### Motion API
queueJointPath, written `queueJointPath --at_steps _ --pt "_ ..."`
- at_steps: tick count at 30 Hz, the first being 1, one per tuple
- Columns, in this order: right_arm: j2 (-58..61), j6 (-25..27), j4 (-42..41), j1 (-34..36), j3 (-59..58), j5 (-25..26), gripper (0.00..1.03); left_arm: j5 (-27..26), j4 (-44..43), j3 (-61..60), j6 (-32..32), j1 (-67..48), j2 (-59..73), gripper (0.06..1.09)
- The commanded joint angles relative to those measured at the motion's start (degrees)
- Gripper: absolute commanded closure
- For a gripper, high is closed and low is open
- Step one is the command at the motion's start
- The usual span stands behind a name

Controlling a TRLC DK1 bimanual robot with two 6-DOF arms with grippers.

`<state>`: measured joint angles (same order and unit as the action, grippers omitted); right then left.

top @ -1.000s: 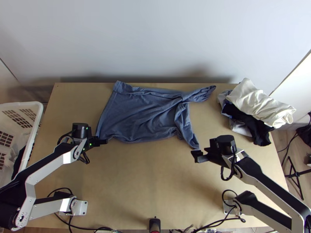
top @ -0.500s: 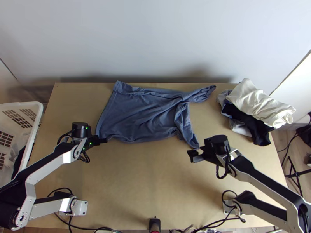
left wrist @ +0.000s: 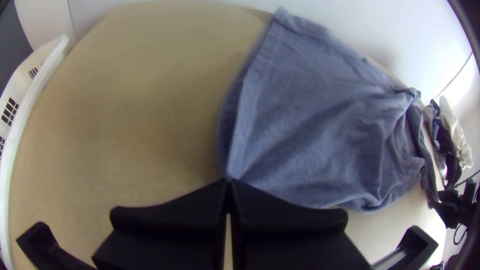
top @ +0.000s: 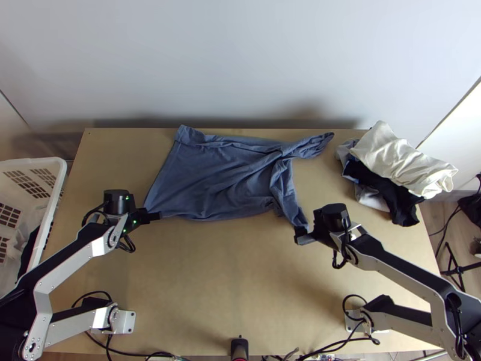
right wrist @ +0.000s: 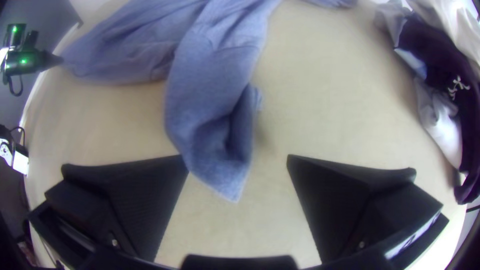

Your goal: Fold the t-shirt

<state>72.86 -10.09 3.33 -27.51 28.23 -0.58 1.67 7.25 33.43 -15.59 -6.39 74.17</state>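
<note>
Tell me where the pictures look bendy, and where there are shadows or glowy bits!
Top view: a soft dark shadow low on the wall, behind the table; left wrist view: the basket's straight rim looks curved and the corners go dark; right wrist view: the table's edge bends too, and green lights glow on the left arm.

- Silver-grey links (top: 69, 265) dotted with small screws — black joints (top: 454, 301)
- Left arm (top: 96, 248): rounded black wrist housing (top: 116, 202), tiny green lights (top: 127, 197)
- Looping black cables (top: 335, 259)
- Right arm (top: 397, 272): flat black fingers (right wrist: 142, 200), finely ribbed — white label (right wrist: 413, 237)
</note>
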Motion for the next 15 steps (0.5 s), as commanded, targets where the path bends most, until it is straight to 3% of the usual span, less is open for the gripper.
queueJointPath --at_steps 1,2,3,10,15 --pt "1.7 3.8 -5.7 -0.6 -1.2 6.8 0.64 0.0 0.5 -0.2 0.7 1.2 -1.3 1.05" --pt "1.7 4.5 -7.3 -1.1 -1.4 8.1 0.96 0.0 0.6 -0.1 1.0 1.3 -1.4 1.05" --pt "1.7 4.7 -7.6 -1.1 -1.2 8.8 0.99 0.0 0.7 -0.2 1.2 1.4 -1.6 1.05" --pt "-2.8 4.3 -6.6 -2.3 -0.5 8.9 1.00 0.0 0.7 -0.6 2.1 3.2 -1.8 1.05" --pt "-5.3 4.1 0.4 -2.9 4.5 8.9 1.00 -0.1 1.1 -0.3 2.4 4.9 -4.1 1.05"
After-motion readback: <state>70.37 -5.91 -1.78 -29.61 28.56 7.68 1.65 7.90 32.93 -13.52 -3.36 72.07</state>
